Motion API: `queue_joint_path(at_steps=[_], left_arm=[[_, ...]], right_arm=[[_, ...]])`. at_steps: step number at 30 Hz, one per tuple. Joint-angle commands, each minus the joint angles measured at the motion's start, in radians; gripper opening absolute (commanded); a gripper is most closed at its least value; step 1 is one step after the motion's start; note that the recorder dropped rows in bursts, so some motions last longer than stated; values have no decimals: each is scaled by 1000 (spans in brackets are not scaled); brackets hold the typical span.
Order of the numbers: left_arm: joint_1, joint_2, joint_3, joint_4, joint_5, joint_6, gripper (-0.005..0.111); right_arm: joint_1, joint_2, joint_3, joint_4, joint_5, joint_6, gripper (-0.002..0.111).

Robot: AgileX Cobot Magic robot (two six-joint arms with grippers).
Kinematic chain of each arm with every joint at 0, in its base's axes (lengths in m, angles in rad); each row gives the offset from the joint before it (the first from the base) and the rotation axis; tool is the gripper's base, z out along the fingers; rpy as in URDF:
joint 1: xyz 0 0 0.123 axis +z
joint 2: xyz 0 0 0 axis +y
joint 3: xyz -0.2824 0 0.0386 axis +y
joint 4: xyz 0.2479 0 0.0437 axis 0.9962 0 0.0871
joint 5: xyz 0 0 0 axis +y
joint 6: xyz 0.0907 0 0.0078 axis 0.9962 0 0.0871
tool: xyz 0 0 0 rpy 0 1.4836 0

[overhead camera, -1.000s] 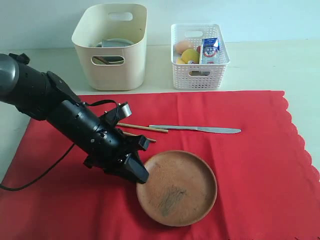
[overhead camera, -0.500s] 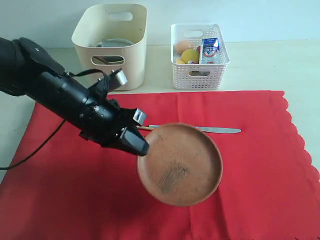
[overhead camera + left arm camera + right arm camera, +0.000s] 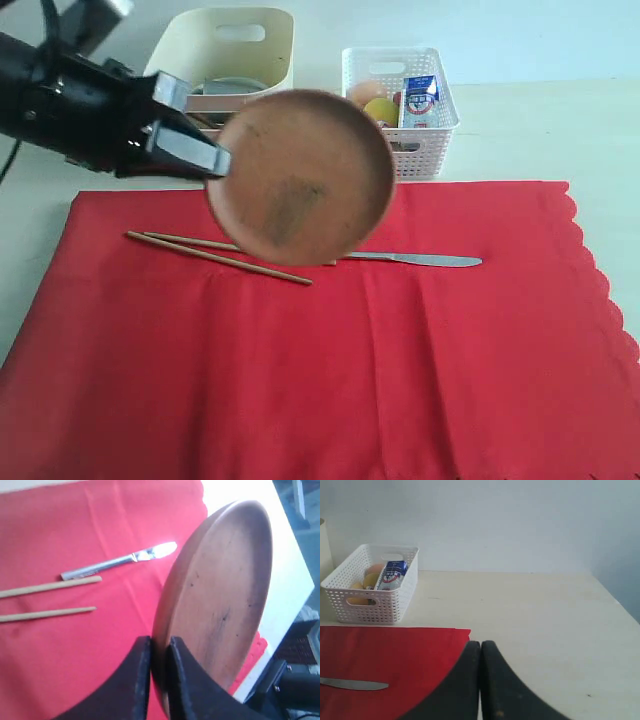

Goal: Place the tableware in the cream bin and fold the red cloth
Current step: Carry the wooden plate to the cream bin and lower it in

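Above red cloth, L claw tight on round wooden plate; R claw closed

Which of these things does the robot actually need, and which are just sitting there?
Part of the job: wooden plate, chopsticks, knife, cream bin, red cloth.
Just lying about: white basket, milk carton.

matt wooden plate, red cloth

Exterior camera high, facing across red cloth; left wrist looks down, right wrist level — all share knife.
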Motion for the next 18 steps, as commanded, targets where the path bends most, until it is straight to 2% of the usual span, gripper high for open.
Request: queue_joint_path(at_steps=[1, 5, 7, 18], left_arm=[[100, -43, 1, -48, -45, 5, 0], [172, -36, -36, -100, -89, 39, 0], [188, -32, -70, -100, -118, 69, 0], [197, 117, -301, -89, -385, 189, 0]], right_arm=[[-5, 7, 1, -2, -9, -4, 0], [-5, 7, 1, -2, -7, -4, 0], [-5, 7, 1, -2, -7, -4, 0], [-5, 7, 1, 0, -7, -4, 0]])
